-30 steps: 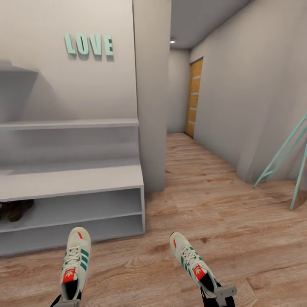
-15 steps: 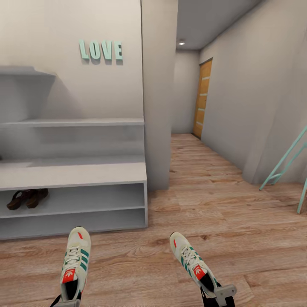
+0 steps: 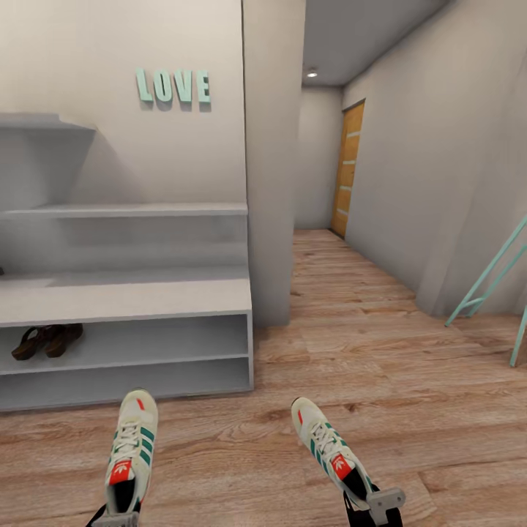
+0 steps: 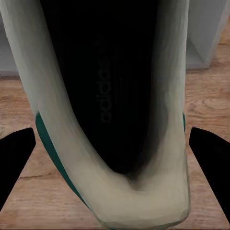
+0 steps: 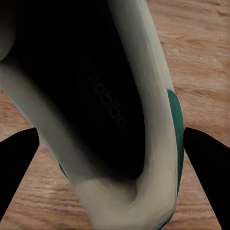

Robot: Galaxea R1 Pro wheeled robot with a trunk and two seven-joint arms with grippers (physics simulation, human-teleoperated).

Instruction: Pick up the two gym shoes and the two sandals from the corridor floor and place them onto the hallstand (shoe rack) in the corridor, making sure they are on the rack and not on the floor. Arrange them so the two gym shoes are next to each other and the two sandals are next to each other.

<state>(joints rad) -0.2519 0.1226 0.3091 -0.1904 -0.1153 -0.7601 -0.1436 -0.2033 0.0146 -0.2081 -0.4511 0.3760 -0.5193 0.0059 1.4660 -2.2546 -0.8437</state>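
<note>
1. We carry one gym shoe per hand: the left shoe (image 3: 128,454) and the right shoe (image 3: 333,455) both hang above the floor (image 3: 410,380), toes pointing ahead toward the rack, so each can go straight in without turning.
2. Our left hand (image 3: 113,518) is clamped on the heel of its shoe; in the left wrist view the dark opening of that shoe (image 4: 110,96) runs between the two dark fingers (image 4: 14,158), which sit at either side of the heel. Holding by the heel leaves the toe free to slide onto a shelf first.
3. Our right hand (image 3: 373,509) is likewise clamped on the heel of its shoe (image 5: 96,105), which lies angled rather than square to the hand.
4. The two sandals (image 3: 45,341) already sit side by side on the upper low shelf of the shoe rack (image 3: 146,300), at its left part. That leaves the stretch of shelf beside them open, and we judge it the natural place to set both shoes together.
5. The shoes are held well apart from each other, so they will have to be brought close when set down.
6. Beyond the rack are the wall letters "LOVE" (image 3: 173,86), a corridor with an orange door (image 3: 349,168), and a mint-green frame (image 3: 494,282) at the right.
</note>
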